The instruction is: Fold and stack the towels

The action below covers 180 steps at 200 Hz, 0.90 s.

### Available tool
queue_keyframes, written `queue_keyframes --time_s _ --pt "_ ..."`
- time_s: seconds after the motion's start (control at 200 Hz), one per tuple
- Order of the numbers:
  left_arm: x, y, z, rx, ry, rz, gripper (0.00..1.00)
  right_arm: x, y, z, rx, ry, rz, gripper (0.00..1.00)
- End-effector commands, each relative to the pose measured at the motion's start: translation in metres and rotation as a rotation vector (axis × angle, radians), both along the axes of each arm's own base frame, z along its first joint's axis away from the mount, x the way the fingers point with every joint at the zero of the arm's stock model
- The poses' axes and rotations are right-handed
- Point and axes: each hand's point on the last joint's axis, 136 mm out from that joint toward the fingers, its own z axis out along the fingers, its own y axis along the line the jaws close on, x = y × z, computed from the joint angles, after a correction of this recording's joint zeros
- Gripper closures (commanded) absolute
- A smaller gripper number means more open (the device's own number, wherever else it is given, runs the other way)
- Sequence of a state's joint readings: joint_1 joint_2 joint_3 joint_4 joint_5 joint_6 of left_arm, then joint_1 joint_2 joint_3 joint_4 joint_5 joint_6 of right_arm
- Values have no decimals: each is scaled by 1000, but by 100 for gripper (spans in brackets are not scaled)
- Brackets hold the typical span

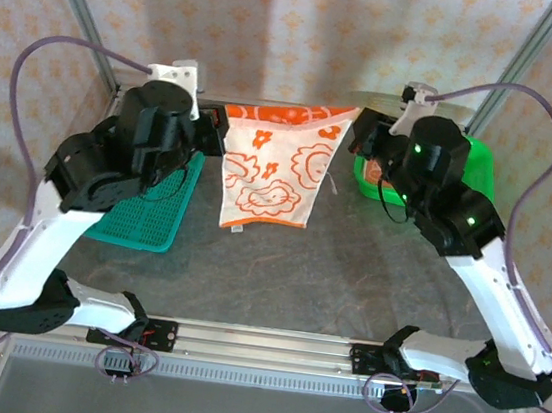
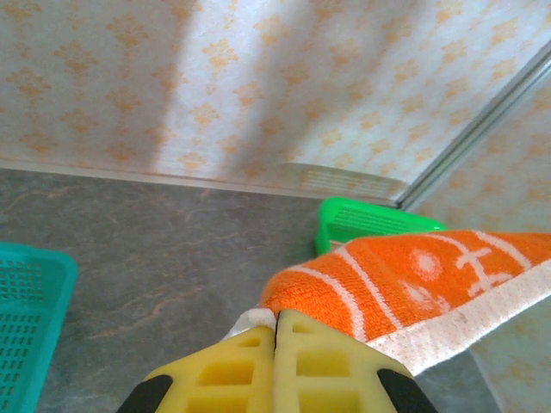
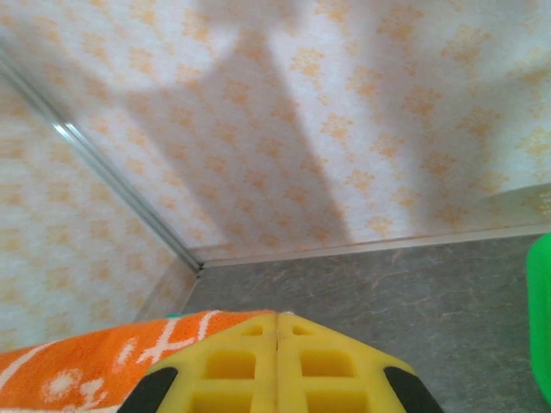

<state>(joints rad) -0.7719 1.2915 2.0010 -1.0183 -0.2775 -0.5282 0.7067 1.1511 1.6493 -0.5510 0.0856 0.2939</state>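
An orange-and-white patterned towel (image 1: 276, 166) hangs spread in the air between both arms at the back of the table, its lower edge near the surface. My left gripper (image 1: 221, 119) is shut on its top left corner; in the left wrist view the yellow fingertips (image 2: 277, 317) pinch the orange towel (image 2: 405, 275). My right gripper (image 1: 359, 124) is shut on the top right corner, and in the right wrist view the towel (image 3: 77, 366) runs off to the left of the closed gripper (image 3: 277, 317).
A teal mesh basket (image 1: 149, 213) lies on the table at the left, under the left arm. A green basket (image 1: 477, 166) stands at the back right behind the right arm. Patterned walls close the back and sides.
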Motion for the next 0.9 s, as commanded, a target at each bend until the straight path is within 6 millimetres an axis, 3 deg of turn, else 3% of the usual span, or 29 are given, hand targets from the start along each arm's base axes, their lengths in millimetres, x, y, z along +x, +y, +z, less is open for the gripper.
queue_keyframes --time_s 0.0,0.19,0.365,0.54,0.706,0.896 --pt "-16 16 4 -24 -3 40 100 -29 -12 14 8 -13 23 100" --pt "-23 7 7 -50 0 5 100 -37 -16 9 12 47 28 100" --pt "-2 1 1 33 7 49 100 -14 -23 3 -61 73 -74 100" --pt "54 -10 -38 57 125 62 100 54 -10 -41 -76 202 -96 100" --pt "127 -9 -84 117 199 75 100 124 -3 -86 -88 300 -102 100" --pt "206 0 -166 261 309 94 100 200 12 -148 -147 387 -65 100"
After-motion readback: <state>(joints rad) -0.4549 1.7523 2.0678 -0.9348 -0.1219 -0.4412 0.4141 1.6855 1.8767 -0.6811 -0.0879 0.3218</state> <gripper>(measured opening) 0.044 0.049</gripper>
